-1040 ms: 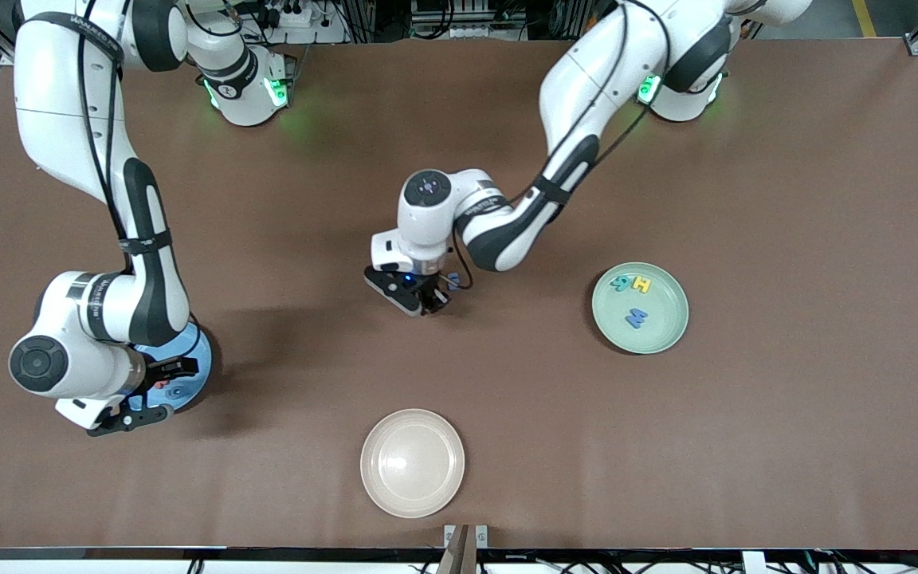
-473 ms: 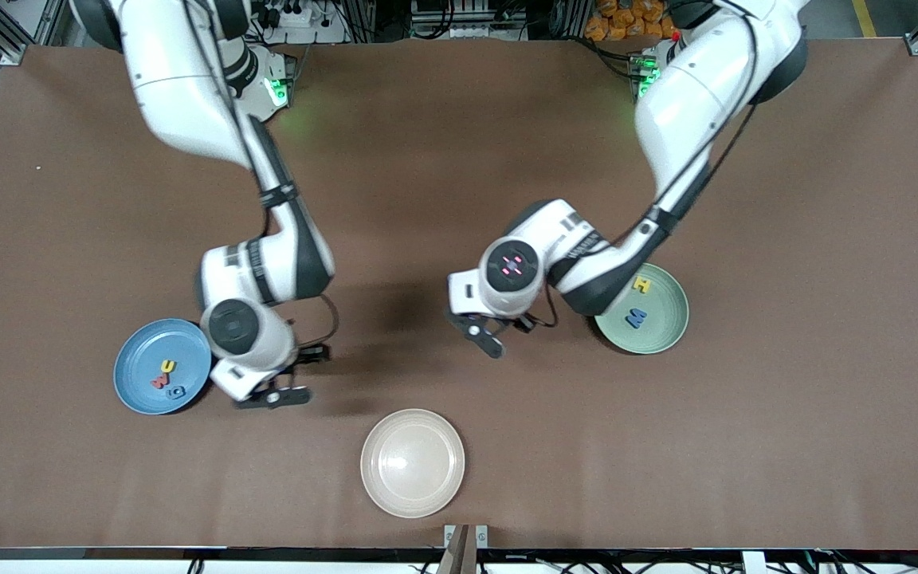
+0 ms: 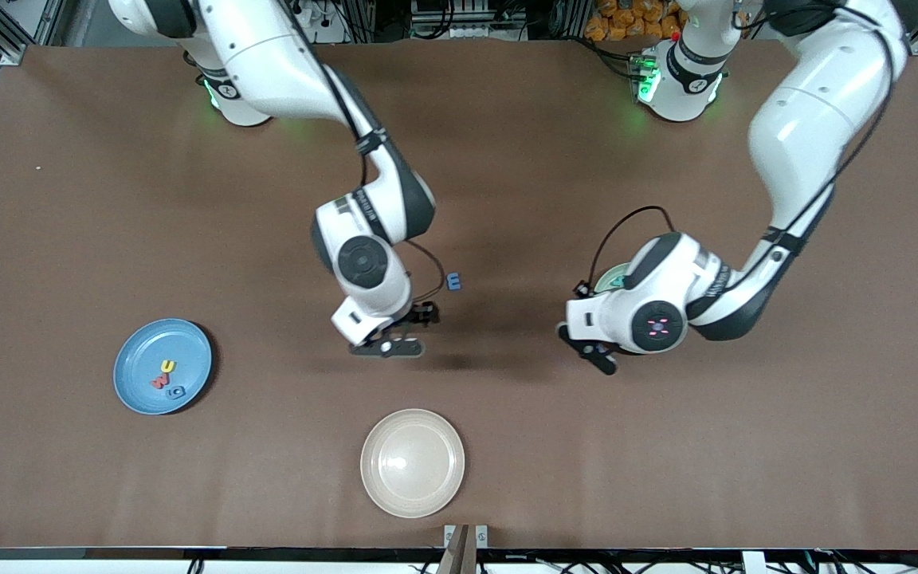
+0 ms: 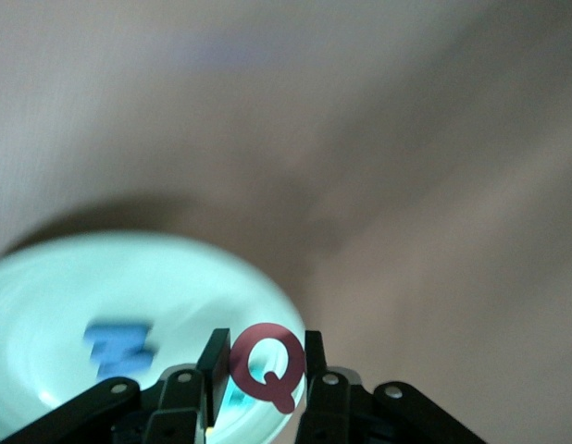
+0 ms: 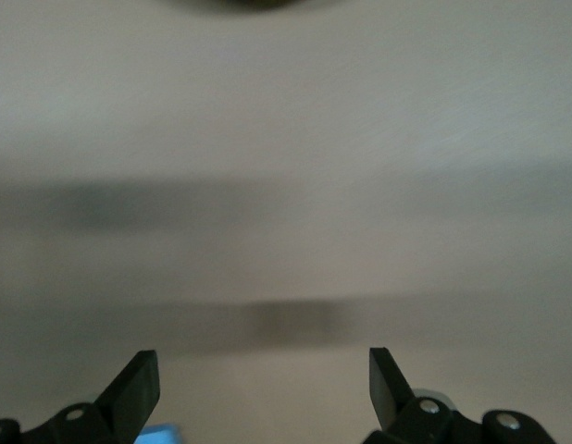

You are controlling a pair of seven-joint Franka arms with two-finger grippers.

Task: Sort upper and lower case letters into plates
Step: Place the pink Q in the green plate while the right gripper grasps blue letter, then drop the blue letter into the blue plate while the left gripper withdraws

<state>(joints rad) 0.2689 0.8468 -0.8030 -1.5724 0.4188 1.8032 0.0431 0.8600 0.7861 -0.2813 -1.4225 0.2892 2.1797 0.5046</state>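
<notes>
Two arms up over the table (image 3: 68, 199), neither parked. I see the left gripper (image 4: 265, 363) pinching a red letter Q (image 4: 267, 363) between narrowed fingers, over the rim of the mint green plate (image 4: 73, 287), which holds a blue letter (image 4: 118, 348). Right gripper (image 5: 264, 384) has its fingers spread wide with nothing between them, over bare table near a small blue letter (image 3: 453, 281). Light blue plate (image 3: 140, 351) at the right arm's end holds three letters (image 3: 166, 378). Cream plate (image 3: 412, 463) lies nearest the front camera.
</notes>
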